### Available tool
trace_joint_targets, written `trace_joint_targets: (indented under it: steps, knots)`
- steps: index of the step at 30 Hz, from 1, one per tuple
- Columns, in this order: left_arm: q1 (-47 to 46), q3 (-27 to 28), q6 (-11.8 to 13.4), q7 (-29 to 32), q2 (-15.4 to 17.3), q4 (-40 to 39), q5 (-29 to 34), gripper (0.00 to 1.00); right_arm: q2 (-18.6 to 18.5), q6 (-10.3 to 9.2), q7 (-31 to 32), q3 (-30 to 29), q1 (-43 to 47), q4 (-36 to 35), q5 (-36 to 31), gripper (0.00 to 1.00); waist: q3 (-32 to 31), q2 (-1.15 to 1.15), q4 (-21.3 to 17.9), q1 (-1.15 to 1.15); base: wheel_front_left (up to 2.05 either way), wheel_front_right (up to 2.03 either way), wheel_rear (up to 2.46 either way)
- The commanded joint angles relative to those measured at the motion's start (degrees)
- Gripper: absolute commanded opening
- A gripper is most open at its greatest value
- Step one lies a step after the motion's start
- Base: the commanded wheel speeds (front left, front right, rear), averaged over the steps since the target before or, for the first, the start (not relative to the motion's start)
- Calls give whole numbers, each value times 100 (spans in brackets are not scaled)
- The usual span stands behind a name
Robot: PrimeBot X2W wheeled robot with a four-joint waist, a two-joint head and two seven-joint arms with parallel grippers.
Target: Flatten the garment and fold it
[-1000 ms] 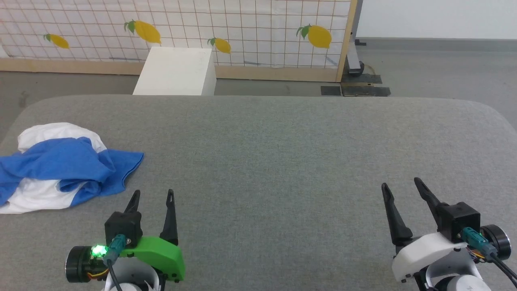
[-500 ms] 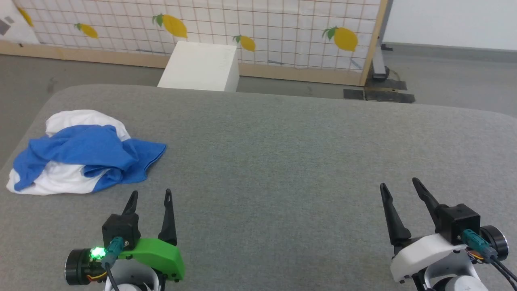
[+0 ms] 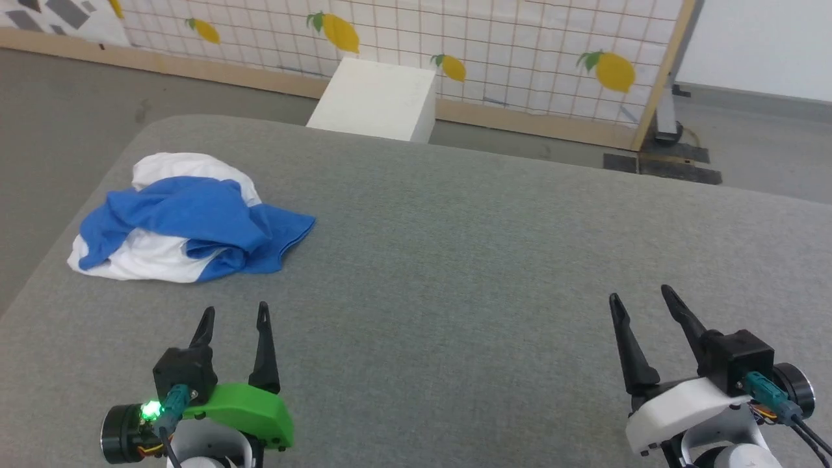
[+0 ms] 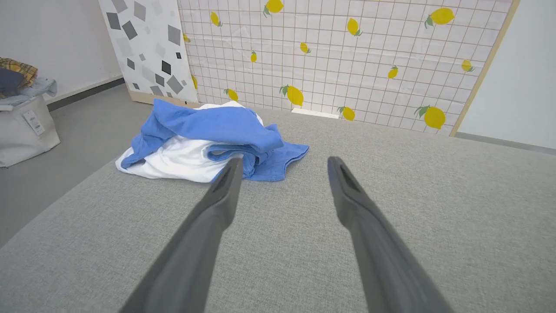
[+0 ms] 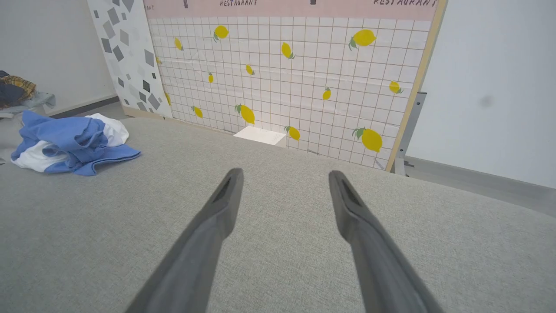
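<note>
The garment [image 3: 185, 224] lies crumpled in a heap on the grey padded surface [image 3: 455, 260], blue cloth bunched over white, at the far left near the edge. It also shows in the left wrist view as the garment [image 4: 208, 139] and far left in the right wrist view as the garment [image 5: 69, 141]. My left gripper [image 3: 235, 313] hovers open just short of the heap, nothing between its fingers. My right gripper [image 3: 640, 296] stands open at the lower right, far from the cloth.
A white box [image 3: 380, 97] stands on the floor beyond the surface, before a lemon-patterned screen [image 3: 520, 45]. A laundry bag [image 4: 24, 126] with clothes sits on the floor to the left. The surface's left edge [image 3: 39, 273] runs close to the heap.
The head camera has turned left, so the whole picture has shifted right and the garment sits more inside the view. Both grippers hold the same open pose.
</note>
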Motion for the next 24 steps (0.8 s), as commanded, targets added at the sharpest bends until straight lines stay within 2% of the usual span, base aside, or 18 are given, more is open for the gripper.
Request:
trace_joint_targets:
  steps: [1, 24]
  knots:
    - [-24, -1, 56, -60, 14, 17, -56, 100, 5, -3, -52, 13, -17, 13, 42, 100, 14, 0, 134, 0, 0, 0, 0]
    - [18, 28, 278, -331, -26, 31, -344, 100, 7, -5, -232, 56, -51, -5, 133, 100, 101, 0, 853, 0, 0, 0, 0]
